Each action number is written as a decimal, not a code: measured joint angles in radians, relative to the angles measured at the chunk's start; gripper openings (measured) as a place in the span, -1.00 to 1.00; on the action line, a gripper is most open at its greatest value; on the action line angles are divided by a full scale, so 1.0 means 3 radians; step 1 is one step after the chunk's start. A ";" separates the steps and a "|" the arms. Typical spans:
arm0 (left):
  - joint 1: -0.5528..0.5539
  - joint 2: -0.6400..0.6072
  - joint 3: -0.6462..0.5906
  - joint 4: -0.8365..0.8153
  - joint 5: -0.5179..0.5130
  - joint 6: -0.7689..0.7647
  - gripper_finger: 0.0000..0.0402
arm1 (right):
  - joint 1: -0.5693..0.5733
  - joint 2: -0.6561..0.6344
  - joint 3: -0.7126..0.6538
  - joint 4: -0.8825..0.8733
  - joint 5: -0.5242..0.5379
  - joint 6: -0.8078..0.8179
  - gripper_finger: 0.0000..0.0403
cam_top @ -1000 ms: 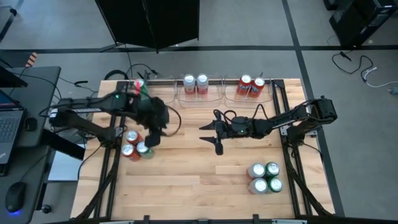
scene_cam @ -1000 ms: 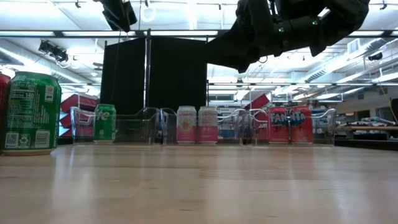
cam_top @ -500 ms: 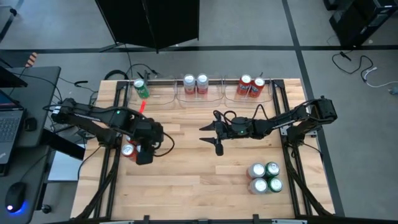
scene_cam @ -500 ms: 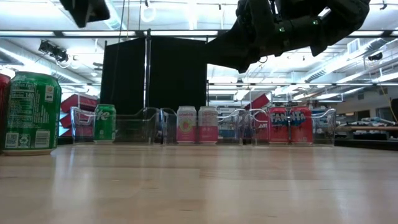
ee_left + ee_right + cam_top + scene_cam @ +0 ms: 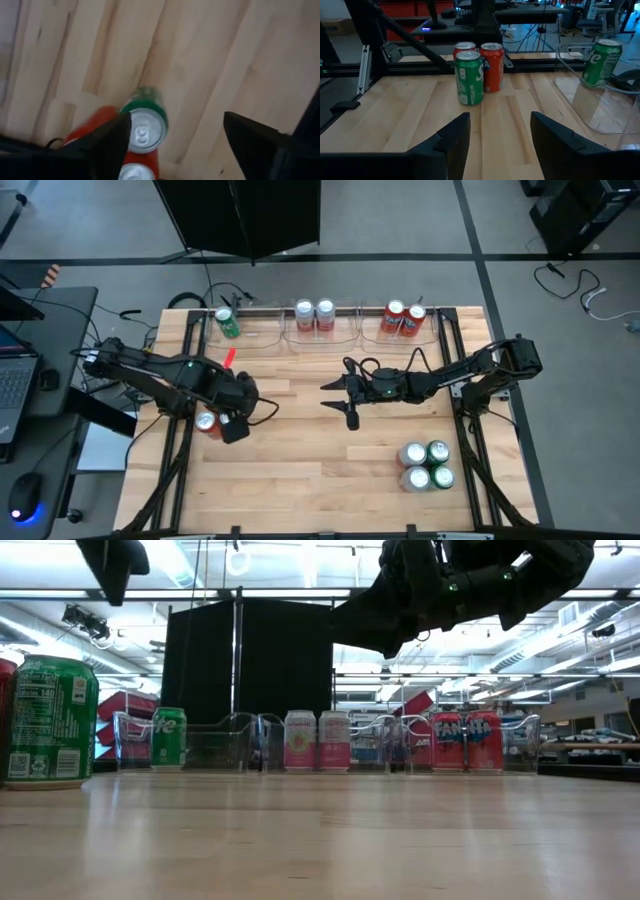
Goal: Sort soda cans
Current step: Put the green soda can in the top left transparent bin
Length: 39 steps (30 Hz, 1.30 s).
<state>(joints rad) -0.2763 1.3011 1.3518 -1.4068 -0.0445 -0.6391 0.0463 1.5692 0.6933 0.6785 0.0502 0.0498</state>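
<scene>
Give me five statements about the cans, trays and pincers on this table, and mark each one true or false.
1. One green can stands in the left clear tray. True.
2. The middle tray holds two red cans. False: two silver-white cans.
3. The left pincer is open above a green can. True.
4. The right pincer grips a can. False: it holds nothing.
5. Four cans cluster at the table's near right. True.
</scene>
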 joint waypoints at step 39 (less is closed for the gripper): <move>-0.0017 0.0024 -0.0906 0.0258 -0.0095 0.0495 0.84 | 0.0060 0.0000 0.0000 -0.0001 0.0000 0.0001 -0.02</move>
<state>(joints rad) -0.2813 1.3083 1.0800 -1.3293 -0.0730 -0.4906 0.0643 1.5692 0.6933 0.6781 0.0502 0.0502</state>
